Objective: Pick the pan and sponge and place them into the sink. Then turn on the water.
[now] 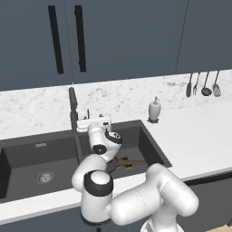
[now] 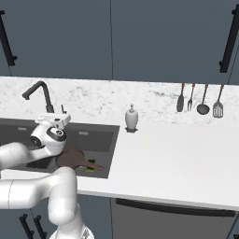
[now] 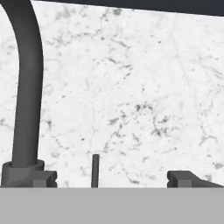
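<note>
White counter [image 2: 177, 158] runs along the front, with the dark double sink [image 1: 154, 152] set into it. Pan [image 2: 70, 160] and sponge [image 2: 93, 167] lie in the right basin, the sponge just beside the pan handle. Above the basin's rear edge, the gripper [image 1: 93, 123] points at the marble wall, fingers [image 3: 181, 178] spread apart and empty, beside the faucet [image 1: 72, 108]. Soap dispenser [image 2: 131, 117] stands behind on the counter; utensils [image 2: 200, 99] hang on the wall.
</note>
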Robot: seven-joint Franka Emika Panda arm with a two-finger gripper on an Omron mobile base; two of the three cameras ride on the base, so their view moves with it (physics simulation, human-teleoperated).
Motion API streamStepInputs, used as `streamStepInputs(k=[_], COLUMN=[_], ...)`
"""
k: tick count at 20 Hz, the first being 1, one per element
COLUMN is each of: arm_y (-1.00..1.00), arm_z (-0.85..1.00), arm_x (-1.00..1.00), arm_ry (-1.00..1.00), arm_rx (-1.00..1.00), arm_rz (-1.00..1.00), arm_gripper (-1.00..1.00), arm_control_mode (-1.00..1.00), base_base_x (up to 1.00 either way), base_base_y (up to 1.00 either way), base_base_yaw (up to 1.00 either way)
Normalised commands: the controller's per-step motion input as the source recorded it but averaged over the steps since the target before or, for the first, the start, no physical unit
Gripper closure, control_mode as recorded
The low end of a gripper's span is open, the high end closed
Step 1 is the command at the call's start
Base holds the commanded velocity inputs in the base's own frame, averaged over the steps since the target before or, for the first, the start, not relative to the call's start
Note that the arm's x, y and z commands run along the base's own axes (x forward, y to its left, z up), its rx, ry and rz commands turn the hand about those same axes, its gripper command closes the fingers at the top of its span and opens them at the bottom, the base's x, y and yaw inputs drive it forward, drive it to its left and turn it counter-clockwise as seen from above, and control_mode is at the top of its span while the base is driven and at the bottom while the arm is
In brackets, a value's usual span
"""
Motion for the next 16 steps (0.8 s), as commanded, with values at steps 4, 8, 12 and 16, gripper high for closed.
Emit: streamStepInputs(k=[4, 8, 12, 16], arm_y=[-0.11, -0.46, -0.55, -0.25], arm_z=[-0.10, -0.15, -0.12, -0.07], arm_x=[0.05, 0.00, 0.01, 0.15], arm_ry=[0.01, 0.00, 0.00, 0.00], arm_rx=[-0.13, -0.02, 0.00, 0.00], arm_rz=[0.15, 0.06, 0.00, 0.00], arm_gripper=[-1.00, -1.00, -1.00, -1.00], arm_control_mode=[-1.00, -1.00, -1.00, -1.00], base_base_x=[0.00, 0.00, 0.00, 0.00], base_base_y=[0.00, 0.00, 0.00, 0.00], base_base_yaw=[0.00, 0.00, 0.00, 0.00])
